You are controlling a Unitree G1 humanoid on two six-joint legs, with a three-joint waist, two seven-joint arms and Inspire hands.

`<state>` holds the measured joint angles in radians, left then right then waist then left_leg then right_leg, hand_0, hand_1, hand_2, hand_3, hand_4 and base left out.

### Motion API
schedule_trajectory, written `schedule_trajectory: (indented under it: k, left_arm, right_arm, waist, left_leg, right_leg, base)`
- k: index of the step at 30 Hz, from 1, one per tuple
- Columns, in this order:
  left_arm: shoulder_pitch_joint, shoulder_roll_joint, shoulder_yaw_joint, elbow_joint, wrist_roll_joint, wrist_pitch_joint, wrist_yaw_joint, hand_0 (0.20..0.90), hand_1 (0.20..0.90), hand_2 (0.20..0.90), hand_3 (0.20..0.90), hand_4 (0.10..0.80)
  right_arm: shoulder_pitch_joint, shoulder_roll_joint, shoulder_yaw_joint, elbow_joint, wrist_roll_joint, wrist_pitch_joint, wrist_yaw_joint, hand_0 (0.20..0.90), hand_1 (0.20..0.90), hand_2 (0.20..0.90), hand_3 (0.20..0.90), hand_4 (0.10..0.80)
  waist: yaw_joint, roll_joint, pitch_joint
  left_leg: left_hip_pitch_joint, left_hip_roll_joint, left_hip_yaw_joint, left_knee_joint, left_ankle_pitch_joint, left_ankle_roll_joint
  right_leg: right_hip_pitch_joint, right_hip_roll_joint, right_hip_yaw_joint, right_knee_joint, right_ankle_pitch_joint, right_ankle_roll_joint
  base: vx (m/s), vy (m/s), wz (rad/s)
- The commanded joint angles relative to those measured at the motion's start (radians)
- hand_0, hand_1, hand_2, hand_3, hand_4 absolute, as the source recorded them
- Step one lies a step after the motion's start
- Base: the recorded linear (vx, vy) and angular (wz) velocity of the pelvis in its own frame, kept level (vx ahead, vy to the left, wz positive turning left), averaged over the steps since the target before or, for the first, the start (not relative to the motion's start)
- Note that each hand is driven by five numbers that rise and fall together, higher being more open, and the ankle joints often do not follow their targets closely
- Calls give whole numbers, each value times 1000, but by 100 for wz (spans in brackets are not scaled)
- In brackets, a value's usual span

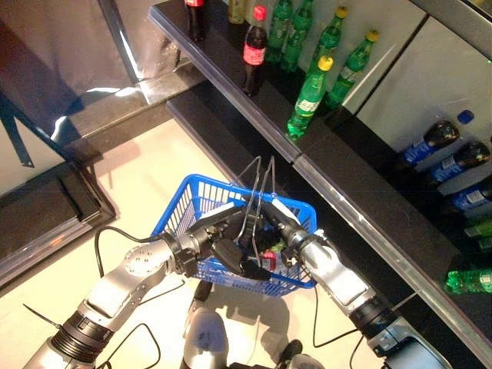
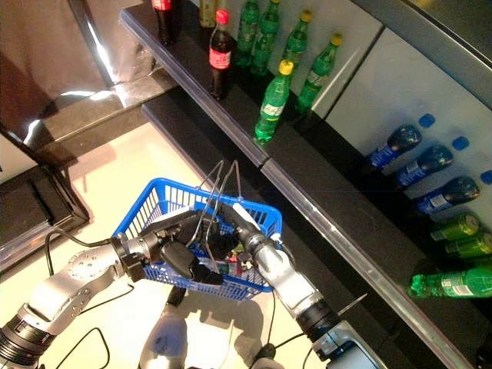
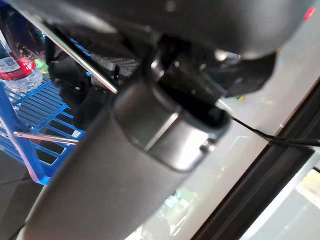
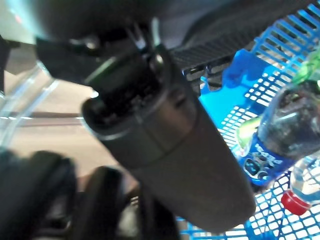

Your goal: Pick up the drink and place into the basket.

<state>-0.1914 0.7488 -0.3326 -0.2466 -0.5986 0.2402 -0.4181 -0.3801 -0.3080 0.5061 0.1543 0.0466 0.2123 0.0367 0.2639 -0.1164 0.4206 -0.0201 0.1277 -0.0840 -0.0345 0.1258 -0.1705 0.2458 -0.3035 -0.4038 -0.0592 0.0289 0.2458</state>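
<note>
The blue basket (image 1: 187,194) is raised in front of me, off the floor. My left hand (image 1: 221,247) is at its near side, shut on the thin wire handles (image 1: 258,183). My right hand (image 1: 281,224) reaches down into the basket from the right, and its fingers are hidden inside. Drinks lie in the basket: a dark bottle with a blue label (image 4: 272,145), a clear bottle with a red cap (image 4: 299,194) and a red-labelled bottle (image 3: 15,65). A wire handle (image 3: 85,67) crosses the left wrist view.
A long black shelf (image 1: 346,200) runs behind the basket. On it stand green bottles (image 1: 310,96) and cola bottles (image 1: 254,50). Blue-labelled bottles (image 1: 430,142) and green drinks (image 1: 469,278) stand on the same shelf at the right. Pale floor lies at the left.
</note>
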Motion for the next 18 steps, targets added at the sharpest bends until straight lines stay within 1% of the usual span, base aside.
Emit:
schedule_trajectory:
  k: [1, 5, 12, 18]
  left_arm:
    - [-95, -275, 152, -122, -155, -437, -47, 300, 300, 300, 200, 100]
    - [-77, -272, 174, -111, -149, -454, -37, 300, 300, 300, 200, 100]
    - [-62, -266, 186, -93, -118, -493, 0, 300, 300, 300, 200, 100]
    - [-60, -266, 195, -92, -106, -503, 27, 300, 300, 300, 200, 100]
  right_arm:
    - [50, 6, 29, 10, 21, -52, -17, 900, 900, 900, 900, 800]
    - [71, -13, 6, -37, 17, -67, -15, 900, 900, 900, 900, 800]
    - [91, -47, -21, -117, 18, -73, -13, 900, 900, 900, 900, 800]
    - [89, -76, -57, -175, 26, -80, -7, 900, 900, 900, 900, 800]
  waist:
    - [-11, 53, -384]
    - [-22, 60, -384]
    - [-36, 67, -383]
    - [-46, 69, -382]
  left_leg:
    - [104, 49, 117, -53, -77, 56]
    - [103, 52, 118, -53, -77, 53]
    - [103, 52, 117, -53, -76, 52]
    - [100, 53, 117, -53, -73, 50]
  right_leg:
    - [-64, -22, 31, 15, 62, -35]
    - [-64, -25, 36, 9, 64, -34]
    - [-66, -26, 44, 6, 67, -33]
    - [-67, -26, 49, 3, 70, -33]
  base:
    - [-12, 22, -5]
    - [-9, 12, -2]
    - [-9, 12, -6]
    - [0, 0, 0]
